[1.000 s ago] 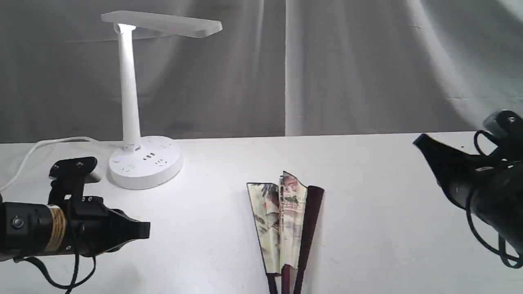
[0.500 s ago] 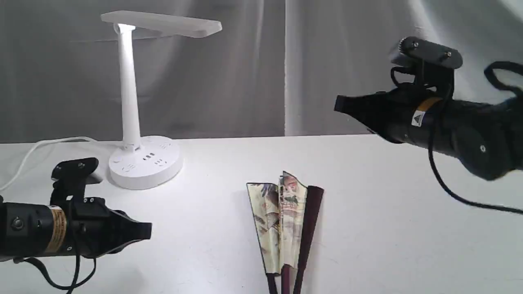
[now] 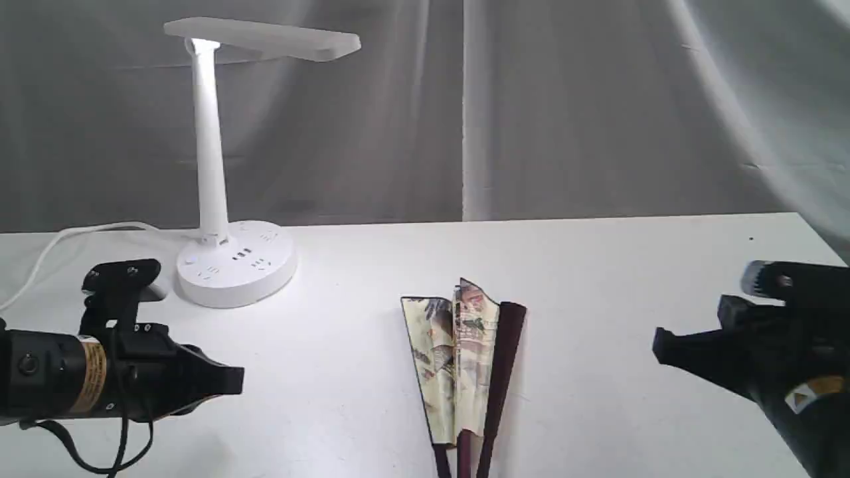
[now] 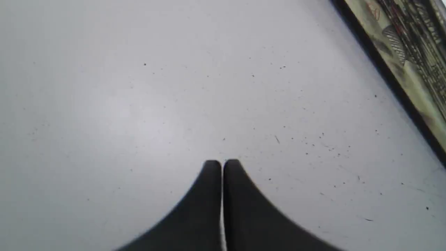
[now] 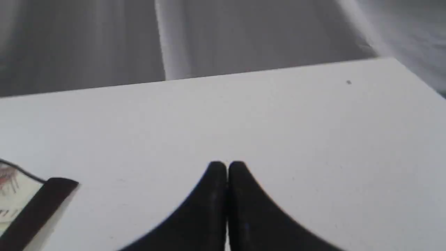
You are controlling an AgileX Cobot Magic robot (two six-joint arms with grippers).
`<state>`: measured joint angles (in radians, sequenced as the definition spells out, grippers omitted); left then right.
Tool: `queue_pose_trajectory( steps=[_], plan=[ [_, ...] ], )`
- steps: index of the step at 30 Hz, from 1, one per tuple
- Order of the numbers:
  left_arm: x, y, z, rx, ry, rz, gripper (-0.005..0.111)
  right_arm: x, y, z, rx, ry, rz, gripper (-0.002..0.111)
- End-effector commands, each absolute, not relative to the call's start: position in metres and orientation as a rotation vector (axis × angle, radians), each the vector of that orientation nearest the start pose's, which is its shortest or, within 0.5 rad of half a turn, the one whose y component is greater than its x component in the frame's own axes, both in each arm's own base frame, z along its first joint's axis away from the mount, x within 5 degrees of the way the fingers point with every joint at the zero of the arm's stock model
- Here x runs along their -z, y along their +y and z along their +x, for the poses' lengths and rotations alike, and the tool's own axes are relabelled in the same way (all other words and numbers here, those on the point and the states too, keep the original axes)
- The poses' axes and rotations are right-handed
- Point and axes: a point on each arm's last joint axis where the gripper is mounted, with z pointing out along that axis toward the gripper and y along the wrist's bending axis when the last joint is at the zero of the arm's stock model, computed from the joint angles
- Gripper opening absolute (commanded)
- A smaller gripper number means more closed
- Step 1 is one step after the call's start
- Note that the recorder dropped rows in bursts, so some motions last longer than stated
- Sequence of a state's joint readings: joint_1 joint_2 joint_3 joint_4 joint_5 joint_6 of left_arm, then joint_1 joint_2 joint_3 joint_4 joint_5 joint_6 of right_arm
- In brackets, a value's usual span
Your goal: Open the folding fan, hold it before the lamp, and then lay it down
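The folding fan (image 3: pixel 465 365) lies mostly closed on the white table (image 3: pixel 597 279), near the front middle; its dark maroon ribs run off the lower edge. A strip of its painted leaf (image 4: pixel 404 59) shows in the left wrist view, and its outer rib (image 5: pixel 38 209) in the right wrist view. The white lamp (image 3: pixel 212 199) stands at the back left, lit. My left gripper (image 3: pixel 236 380) hovers low at the front left, shut and empty, pointing toward the fan. My right gripper (image 3: pixel 657 346) hangs low at the right, also shut and empty, apart from the fan.
The lamp's white cord (image 3: pixel 60 242) trails off to the left behind my left arm. A grey curtain (image 3: pixel 531 106) closes off the back of the table. The table's right edge (image 3: pixel 817 232) lies close behind my right arm.
My right arm swung up high over the table, then dropped back low at the right. The left arm and the fan stayed put.
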<state>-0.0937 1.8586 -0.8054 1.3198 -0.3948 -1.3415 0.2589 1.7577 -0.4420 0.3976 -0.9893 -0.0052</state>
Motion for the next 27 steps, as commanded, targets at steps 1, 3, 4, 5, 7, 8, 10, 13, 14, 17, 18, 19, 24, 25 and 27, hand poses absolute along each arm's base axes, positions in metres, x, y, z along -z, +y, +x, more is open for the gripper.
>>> queue_pose_trajectory(
  steps=[1, 3, 4, 5, 7, 8, 10, 13, 14, 17, 18, 19, 24, 25, 27],
  plan=[
    [-0.128, -0.066, 0.328, 0.511, 2.389, 0.271, 0.0, -0.14, 0.047, 0.269, -0.129, 1.805, 0.184, 0.0],
    [-0.128, -0.066, 0.329, 0.501, 2.374, 0.28, 0.0, -0.14, 0.054, 0.268, -0.158, 1.811, 0.076, 0.0],
    [-0.129, -0.066, 0.33, 0.493, 2.365, 0.29, 0.0, -0.14, 0.057, 0.268, -0.173, 1.811, 0.037, 0.0],
    [-0.129, -0.065, 0.331, 0.482, 2.352, 0.301, 0.0, -0.14, 0.06, 0.268, -0.19, 1.81, -0.016, 0.0],
    [-0.13, -0.065, 0.331, 0.464, 2.326, 0.319, 0.0, -0.141, 0.065, 0.267, -0.216, 1.807, -0.084, 0.0],
    [-0.129, -0.065, 0.331, 0.458, 2.307, 0.328, 0.0, -0.141, 0.066, 0.267, -0.221, 1.807, -0.097, 0.0],
    [-0.127, -0.064, 0.327, 0.453, 2.249, 0.311, 0.0, -0.141, 0.066, 0.267, -0.223, 1.807, -0.102, 0.0],
    [-0.123, -0.057, 0.32, 0.384, 2.158, 0.237, 0.0, -0.141, 0.066, 0.267, -0.223, 1.807, -0.102, 0.0],
    [-0.122, -0.053, 0.317, 0.338, 2.112, 0.218, 0.0, -0.141, 0.066, 0.267, -0.223, 1.807, -0.102, 0.0],
    [-0.124, -0.045, 0.306, 0.229, 1.95, 0.197, 0.0, -0.141, 0.066, 0.267, -0.223, 1.807, -0.102, 0.0],
    [-0.124, -0.043, 0.299, 0.212, 1.889, 0.19, 0.0, -0.141, 0.066, 0.267, -0.223, 1.807, -0.102, 0.0],
    [-0.127, -0.043, 0.296, 0.212, 1.842, 0.203, 0.0, -0.141, 0.066, 0.267, -0.223, 1.807, -0.102, 0.0],
    [-0.135, -0.056, 0.294, 0.339, 1.743, 0.298, 0.0, -0.141, 0.066, 0.267, -0.223, 1.807, -0.102, 0.0],
    [-0.137, -0.058, 0.296, 0.383, 1.738, 0.288, 0.0, -0.141, 0.066, 0.267, -0.223, 1.807, -0.102, 0.0],
    [-0.138, -0.06, 0.301, 0.412, 1.758, 0.279, 0.0, -0.14, 0.066, 0.267, -0.223, 1.809, -0.102, 0.0]
  ],
)
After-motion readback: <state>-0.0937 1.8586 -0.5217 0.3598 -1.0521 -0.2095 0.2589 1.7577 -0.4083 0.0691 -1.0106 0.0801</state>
